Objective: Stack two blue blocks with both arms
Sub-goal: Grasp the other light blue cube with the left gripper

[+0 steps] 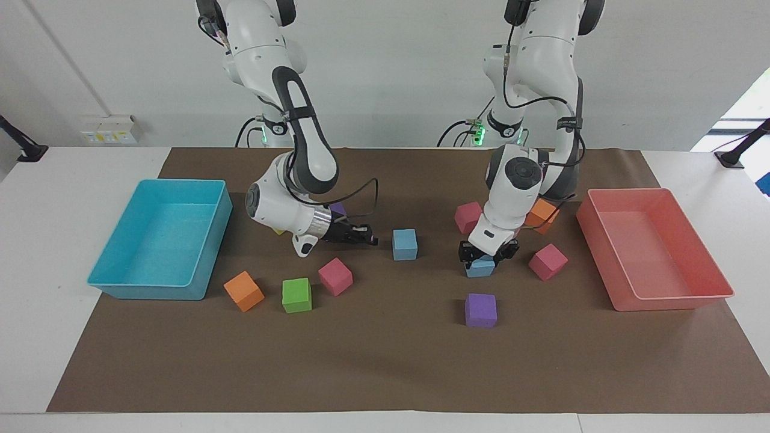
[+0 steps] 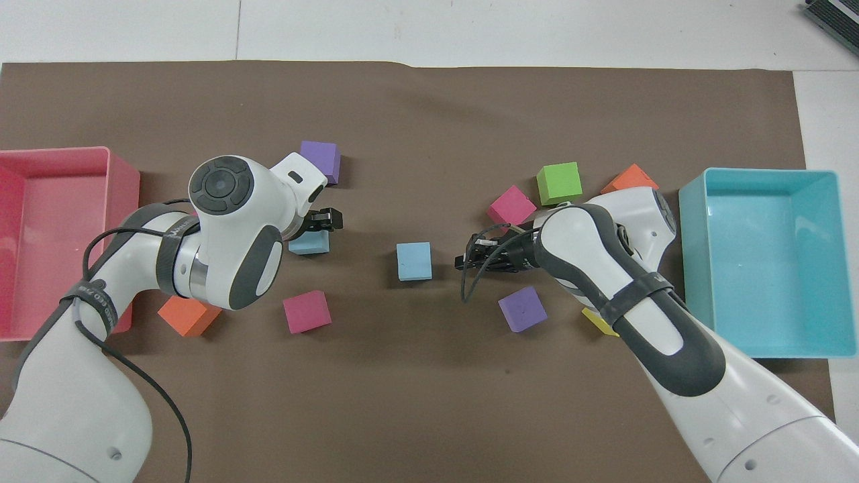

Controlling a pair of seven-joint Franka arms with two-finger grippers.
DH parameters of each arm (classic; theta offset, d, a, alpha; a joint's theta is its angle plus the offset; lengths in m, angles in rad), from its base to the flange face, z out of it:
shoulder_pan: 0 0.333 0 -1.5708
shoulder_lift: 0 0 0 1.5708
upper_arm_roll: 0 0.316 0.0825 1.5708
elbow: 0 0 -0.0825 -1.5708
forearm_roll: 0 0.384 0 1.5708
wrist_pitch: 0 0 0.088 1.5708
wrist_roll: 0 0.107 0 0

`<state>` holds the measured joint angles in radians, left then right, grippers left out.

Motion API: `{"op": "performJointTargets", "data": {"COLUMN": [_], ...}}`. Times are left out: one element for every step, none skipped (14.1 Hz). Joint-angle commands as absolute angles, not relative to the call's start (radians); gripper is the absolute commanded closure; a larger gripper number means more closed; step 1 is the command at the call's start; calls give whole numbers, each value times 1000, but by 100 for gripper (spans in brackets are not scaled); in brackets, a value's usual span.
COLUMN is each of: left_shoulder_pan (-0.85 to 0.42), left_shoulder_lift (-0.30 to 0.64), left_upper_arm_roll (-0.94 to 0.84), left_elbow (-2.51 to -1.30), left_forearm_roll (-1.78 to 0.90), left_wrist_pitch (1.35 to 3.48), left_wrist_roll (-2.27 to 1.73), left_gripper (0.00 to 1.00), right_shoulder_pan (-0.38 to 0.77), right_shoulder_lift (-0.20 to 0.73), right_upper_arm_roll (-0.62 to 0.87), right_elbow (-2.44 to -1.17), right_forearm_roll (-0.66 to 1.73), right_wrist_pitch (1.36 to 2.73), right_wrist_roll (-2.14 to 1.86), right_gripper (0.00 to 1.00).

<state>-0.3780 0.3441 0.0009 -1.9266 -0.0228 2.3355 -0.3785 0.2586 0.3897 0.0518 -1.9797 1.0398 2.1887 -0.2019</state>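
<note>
One blue block (image 1: 405, 244) sits alone at the middle of the brown mat, also seen in the overhead view (image 2: 413, 261). The other blue block (image 1: 480, 269) rests on the mat toward the left arm's end. My left gripper (image 1: 482, 257) points down onto it, its fingers closing in on the block's sides; my wrist covers part of this block from above (image 2: 310, 243). My right gripper (image 1: 368, 240) is shut and empty. It lies low and slanting down over the mat, its tips pointing at the middle blue block a short gap away.
A turquoise tray (image 1: 120, 288) stands at the right arm's end and a pink tray (image 1: 674, 300) at the left arm's end. Loose cubes lie around: purple (image 1: 480, 310), pink (image 1: 548, 261), orange (image 1: 543, 214), pink (image 1: 335, 276), green (image 1: 296, 294), orange (image 1: 243, 291).
</note>
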Motion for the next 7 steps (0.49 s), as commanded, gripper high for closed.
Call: {"op": "performJointTargets", "data": {"left_shoulder_pan": [-388, -388, -390, -391, -391, -393, -394], "left_shoulder_lift": [333, 333, 333, 333, 334, 333, 334], "left_upper_arm_roll": [11, 11, 11, 11, 11, 12, 12], "left_elbow": [-1951, -1951, -1950, -1950, -1948, -1945, -1942], "left_forearm_roll": [-20, -20, -20, -17, -14, -12, -9], "left_wrist_pitch": [2356, 2356, 2356, 2356, 2356, 2353, 2347], "left_wrist_roll": [-387, -388, -387, -387, -387, -387, -387], "left_gripper": [54, 61, 64, 64, 65, 68, 72], "right_shoulder_pan": [258, 258, 258, 258, 258, 258, 258], "right_shoulder_lift": [387, 387, 387, 387, 387, 387, 387], "right_upper_arm_roll": [58, 58, 57, 57, 58, 57, 57], "right_elbow": [-1993, -1993, -1993, -1993, -1993, -1994, -1994], "right_forearm_roll": [1081, 1081, 1081, 1081, 1081, 1081, 1081], "right_wrist_pitch": [2215, 2215, 2214, 2214, 2215, 2215, 2215], "right_wrist_roll": [-245, -245, -245, -245, -245, -245, -245], "right_gripper": [100, 100, 100, 100, 100, 100, 100]}}
